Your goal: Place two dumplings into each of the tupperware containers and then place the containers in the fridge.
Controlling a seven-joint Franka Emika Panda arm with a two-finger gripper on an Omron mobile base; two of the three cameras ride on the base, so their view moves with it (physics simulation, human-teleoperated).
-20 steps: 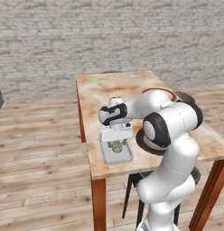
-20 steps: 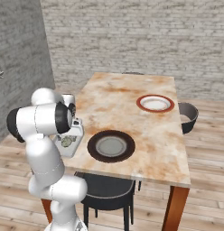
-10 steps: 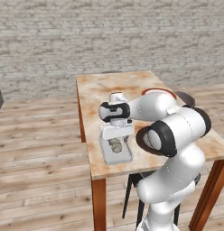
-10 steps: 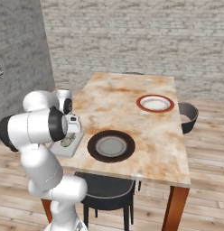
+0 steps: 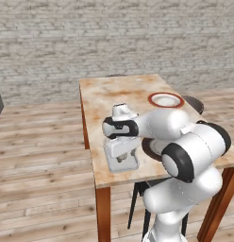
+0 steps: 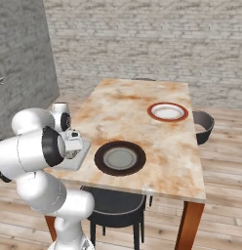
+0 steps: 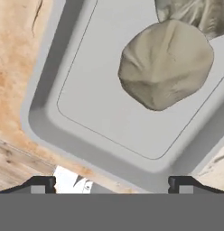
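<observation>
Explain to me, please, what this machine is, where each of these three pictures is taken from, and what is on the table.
The machine is a white robot arm on a base that can drive, with a two-fingered claw at its end. Two pictures come from cameras on the base, behind the arm to its left and right, both looking forward over the same wooden table. The third comes from a camera on the hand, looking straight down along the claw.

On the table lie a shallow grey container near the front corner, a dark brown plate and a red-rimmed white plate. The hand camera shows two dumplings lying in the container. The claw stands open above them and holds nothing.
</observation>
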